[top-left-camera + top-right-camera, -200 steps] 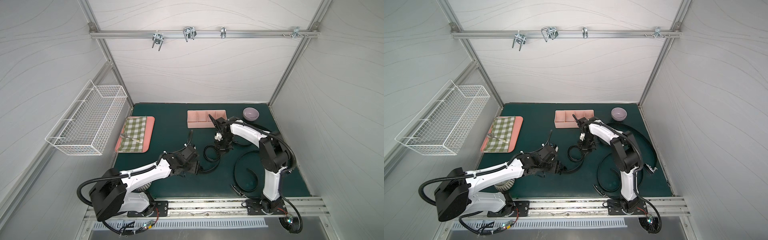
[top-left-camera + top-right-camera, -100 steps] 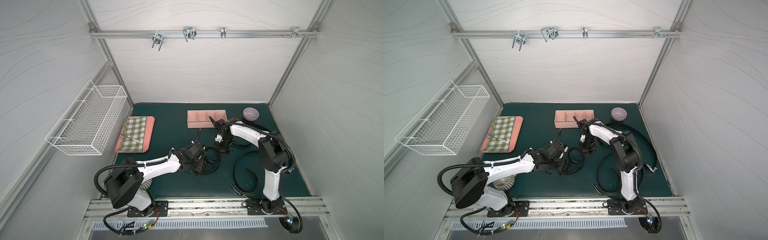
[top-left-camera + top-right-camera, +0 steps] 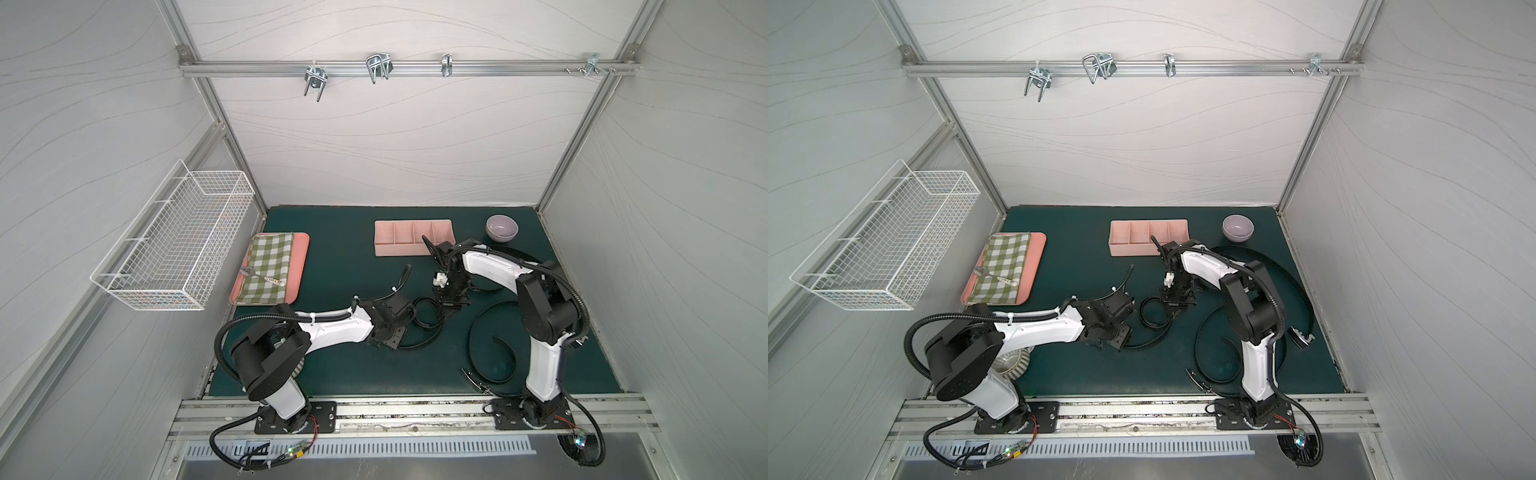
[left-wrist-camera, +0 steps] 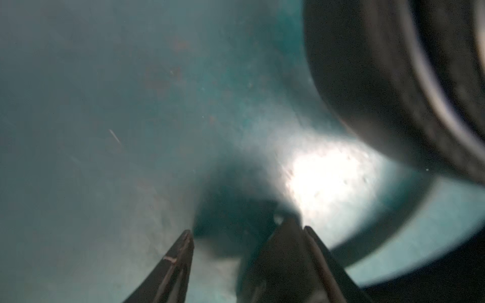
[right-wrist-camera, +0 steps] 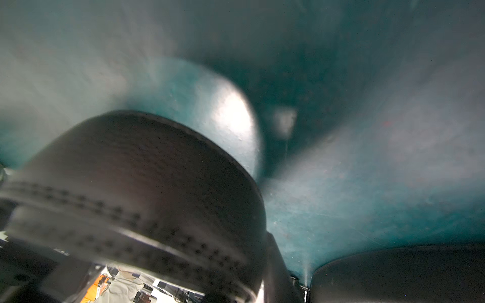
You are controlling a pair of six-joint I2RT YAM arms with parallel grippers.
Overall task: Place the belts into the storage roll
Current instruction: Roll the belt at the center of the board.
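Note:
The pale pink storage roll (image 3: 413, 237) (image 3: 1148, 237) stands at the back middle of the green mat, its compartments bare. A black belt (image 3: 424, 320) (image 3: 1152, 316) lies in a loose loop between the arms. My right gripper (image 3: 451, 301) (image 5: 278, 275) is down at the loop's far end, shut on this belt (image 5: 147, 183). My left gripper (image 3: 395, 338) (image 4: 236, 227) hovers low at the loop's near end, open, with the end of the strap between its fingers. A second belt (image 3: 494, 345) curls at the front right. A third belt (image 3: 1296, 282) arcs behind the right arm.
A flat pink tray (image 3: 301, 266) with checked cloth and a spoon lies at the left. A lilac bowl (image 3: 502, 227) sits at the back right. A white wire basket (image 3: 178, 237) hangs on the left wall. A ribbed white dish (image 3: 1011, 361) shows under the left arm.
The left arm has swung right and forward, bringing its gripper up to the near end of the looped belt, jaws a little narrower. The right arm has stayed put.

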